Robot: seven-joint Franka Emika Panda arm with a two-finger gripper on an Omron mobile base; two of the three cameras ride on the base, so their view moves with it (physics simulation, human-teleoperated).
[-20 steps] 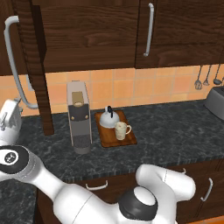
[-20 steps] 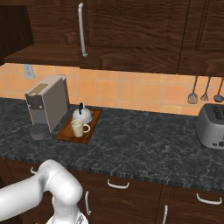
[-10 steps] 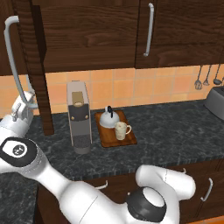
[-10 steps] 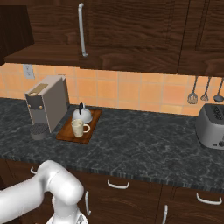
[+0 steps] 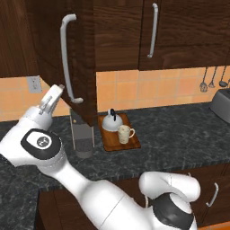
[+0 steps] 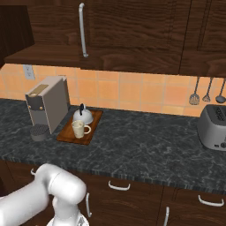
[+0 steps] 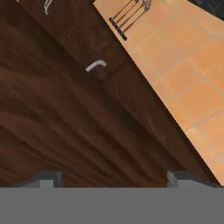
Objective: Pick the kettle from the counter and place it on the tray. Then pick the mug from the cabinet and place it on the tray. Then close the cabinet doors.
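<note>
Left base view shows the kettle (image 5: 110,121) and the mug (image 5: 125,133) sitting together on the tray (image 5: 130,143), which lies on the dark worktop (image 5: 179,130). So both carrying jobs look done, and I think only the shutting of the cabinet doors is left. One cabinet door (image 5: 81,54) swings out toward us with its long silver handle (image 5: 66,63) facing the arm. The hand (image 5: 53,96) is lifted up beside the bottom of that door, just near the low end of the handle. I think it is there to push the door closed, so it has no need to pinch anything. A grey coffee machine (image 5: 83,134) peeks out under the door.

Right base view looks from the other side. It shows the whole coffee machine (image 6: 46,106) beside the tray (image 6: 66,134), with the kettle (image 6: 82,115) behind the mug (image 6: 78,129), and a toaster (image 6: 214,128) far along the worktop. It also shows a door handle (image 6: 82,28) up high on a shut-looking door.

Hand view looks very closely at dark wood, most likely the door (image 7: 74,127), with orange wall tiles (image 7: 192,78) off to one side. The two fingertips (image 7: 48,178) stand wide apart with nothing between them, so the hand is spread and holds nothing.
</note>
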